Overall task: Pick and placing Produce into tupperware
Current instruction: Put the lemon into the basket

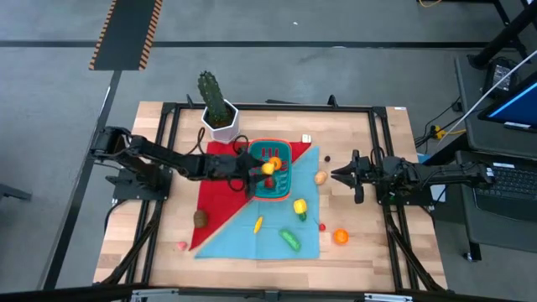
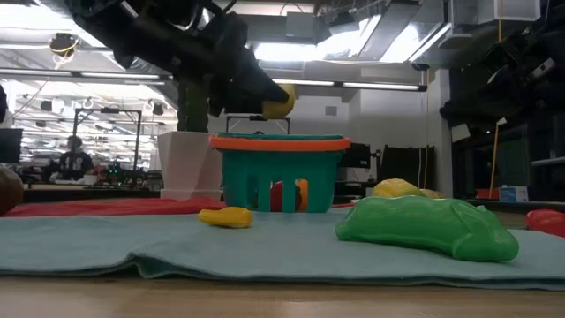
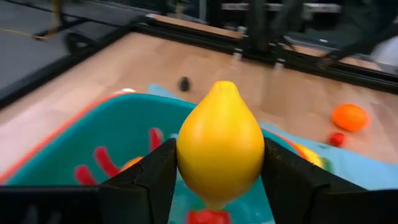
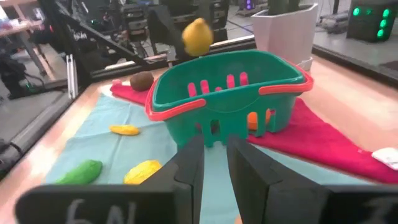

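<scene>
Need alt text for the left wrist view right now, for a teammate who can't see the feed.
The left gripper holds a yellow lemon between its fingers, just above the open teal tupperware. Beyond, an orange lies on the wooden table.

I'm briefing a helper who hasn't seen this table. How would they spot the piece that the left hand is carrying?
Find the teal tupperware with the orange-red rim, mid-table on the cloths. Just above it, the left hand holds a lemon between its fingers. It is the only produce off the table: plain yellow, rounded, with a pointed tip.
</scene>
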### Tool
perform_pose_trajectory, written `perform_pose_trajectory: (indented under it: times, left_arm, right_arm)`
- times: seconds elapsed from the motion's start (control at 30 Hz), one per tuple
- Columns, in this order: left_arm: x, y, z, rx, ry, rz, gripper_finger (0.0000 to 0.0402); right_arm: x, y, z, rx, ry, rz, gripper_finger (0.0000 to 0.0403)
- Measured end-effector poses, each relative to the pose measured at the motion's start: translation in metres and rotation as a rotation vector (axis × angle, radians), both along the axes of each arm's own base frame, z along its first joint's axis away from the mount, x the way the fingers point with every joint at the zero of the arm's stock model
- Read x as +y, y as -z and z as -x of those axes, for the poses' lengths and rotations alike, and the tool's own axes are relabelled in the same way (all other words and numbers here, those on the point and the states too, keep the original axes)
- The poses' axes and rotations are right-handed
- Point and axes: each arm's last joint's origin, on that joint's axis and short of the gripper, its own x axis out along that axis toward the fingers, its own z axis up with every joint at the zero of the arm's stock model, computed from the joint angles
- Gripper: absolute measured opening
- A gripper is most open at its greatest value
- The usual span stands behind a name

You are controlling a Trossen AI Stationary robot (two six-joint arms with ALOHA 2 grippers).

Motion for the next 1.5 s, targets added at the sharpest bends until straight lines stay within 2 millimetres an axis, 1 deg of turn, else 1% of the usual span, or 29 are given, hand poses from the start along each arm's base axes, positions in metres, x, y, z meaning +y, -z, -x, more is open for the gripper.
perform_pose_trajectory:
  times: [0.1, 0.17, 0.4, 0.5, 0.57, 0.77, 0.87, 0.93, 1.1, 1.5]
  left_arm:
    - [0.004, -0.001, 0.0, 0.002, -0.087, -0.036, 0.0191]
    - [0.006, -0.003, -0.001, 0.001, -0.109, -0.061, 0.0191]
    - [0.012, -0.003, -0.001, 0.008, -0.134, -0.05, 0.0191]
    - [0.013, -0.002, -0.002, 0.082, -0.14, -0.023, 0.0191]
    - [0.013, -0.007, -0.006, 0.16, -0.134, -0.018, 0.0191]
    - [0.015, -0.033, -0.013, 0.37, -0.129, -0.016, 0.0191]
    - [0.02, -0.045, -0.016, 0.408, -0.11, 0.033, 0.0191]
    - [0.023, -0.048, -0.018, 0.43, -0.094, 0.055, 0.0191]
    - [0.032, -0.045, -0.026, 0.501, -0.088, 0.088, 0.0191]
    - [0.043, -0.011, -0.042, 0.605, -0.064, 0.142, 0.0191]
  right_arm:
    - [0.0, 0.0, 0.0, 0.002, -0.006, 0.07, 0.0073]
    - [-0.001, -0.001, 0.0, -0.003, 0.003, 0.11, 0.0073]
    - [-0.003, -0.001, 0.0, -0.005, 0.077, 0.091, 0.0073]
    - [-0.003, -0.001, 0.0, -0.005, 0.077, 0.089, 0.0073]
    - [-0.003, -0.001, 0.0, -0.005, 0.077, 0.089, 0.0073]
    - [-0.003, -0.001, 0.0, -0.004, 0.077, 0.088, 0.0073]
    - [-0.003, -0.001, 0.0, -0.004, 0.077, 0.087, 0.0073]
    - [-0.003, -0.001, 0.0, -0.004, 0.077, 0.087, 0.0073]
    - [-0.003, -0.001, 0.0, -0.004, 0.077, 0.087, 0.0073]
    - [-0.003, -0.001, 0.0, -0.004, 0.076, 0.087, 0.0073]
